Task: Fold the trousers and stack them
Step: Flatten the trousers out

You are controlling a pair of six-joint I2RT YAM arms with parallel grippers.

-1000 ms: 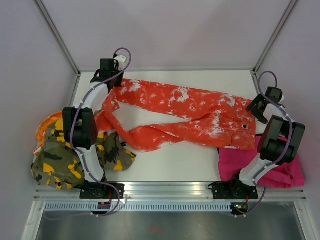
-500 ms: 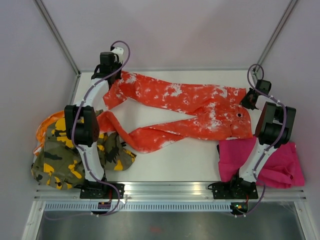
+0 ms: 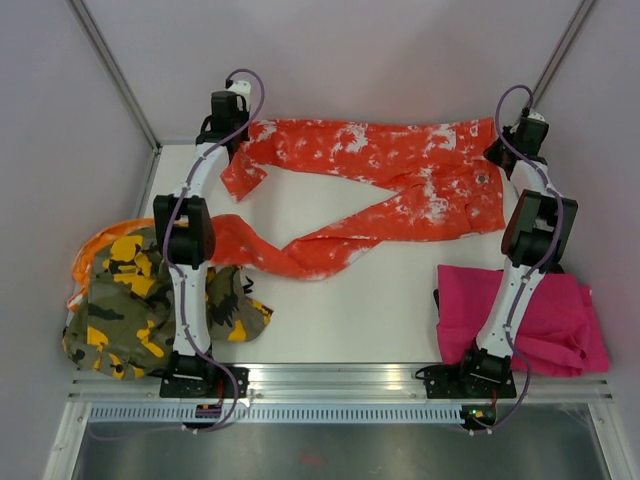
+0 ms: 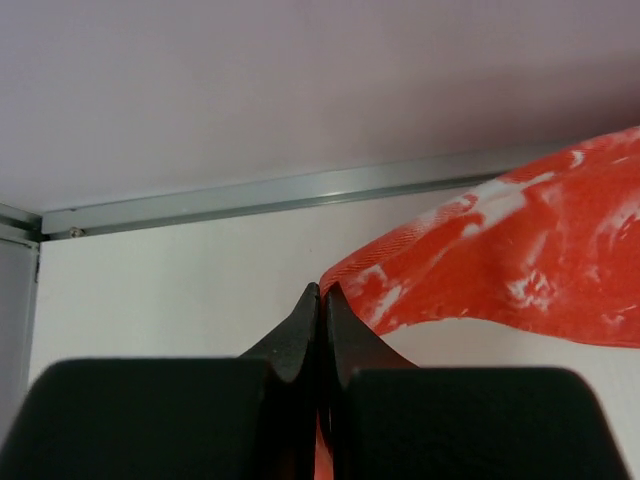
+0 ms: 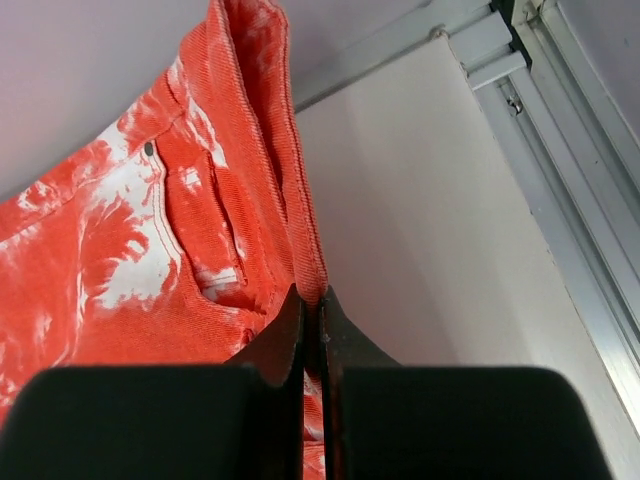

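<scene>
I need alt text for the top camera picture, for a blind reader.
Orange-red trousers are held stretched along the far edge of a white table, the robot's left gripper shut on one leg, its right gripper on the waistband. Camouflage trousers lie bunched at the near left, pink trousers at the near right.

The left gripper [image 4: 319, 296] pinches the orange-red trousers [image 4: 540, 265], jaws pressed together; the cloth stretches rightward above the table [image 4: 160, 290] near its far-edge rail [image 4: 280, 190].

Past left gripper [image 3: 243, 137]: back wall [image 3: 350, 60] close. Between it and right gripper [image 3: 498, 142]: orange trousers [image 3: 380, 165] stretched across. Behind grippers: other orange trouser leg across table [image 3: 370, 300]; camouflage pile [image 3: 130, 310] left, pink pile [image 3: 545, 310] right.
</scene>
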